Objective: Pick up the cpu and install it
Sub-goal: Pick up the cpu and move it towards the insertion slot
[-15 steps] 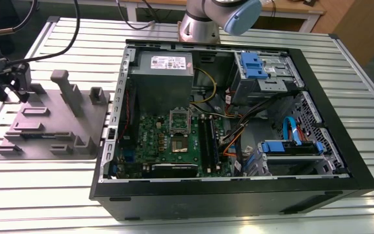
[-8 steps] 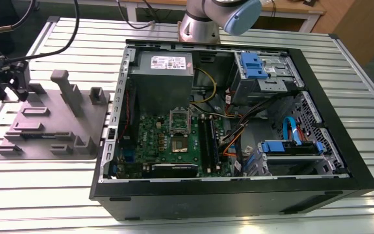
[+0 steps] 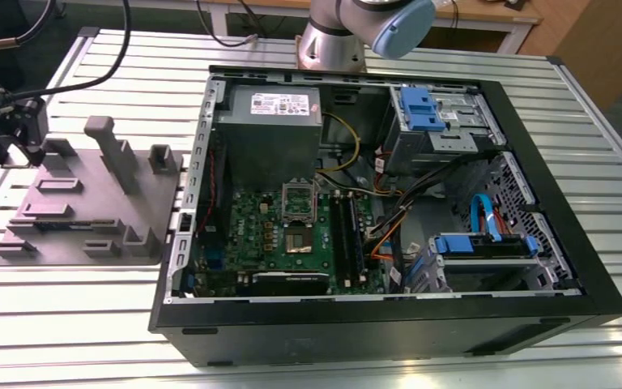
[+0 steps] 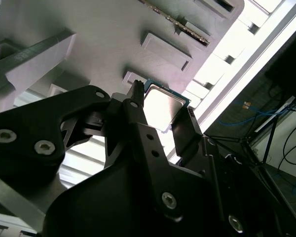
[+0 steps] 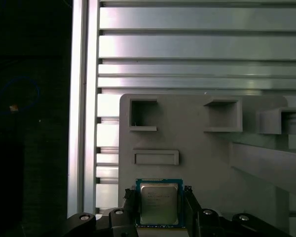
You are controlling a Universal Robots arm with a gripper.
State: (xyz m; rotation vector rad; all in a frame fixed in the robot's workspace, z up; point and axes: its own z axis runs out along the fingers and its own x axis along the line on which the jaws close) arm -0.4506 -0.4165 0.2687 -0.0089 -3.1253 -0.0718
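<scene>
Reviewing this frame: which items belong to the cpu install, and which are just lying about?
Part of the job:
- cpu, at the grey holder tray
- gripper, holding the cpu
- motherboard, inside the open computer case

Just there:
- power supply box
- blue drive bracket
- blue cable
- slatted table

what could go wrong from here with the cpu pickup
1. The gripper holds the thin cpu in the air by the grey fixture tray; a slightly skewed hold could let it tilt or slip.
2. The tray's raised post stands close by, so the arm might clip it when lifting away.
3. The motherboard socket lies deep in the computer case beside loose cables, leaving little margin.
</scene>
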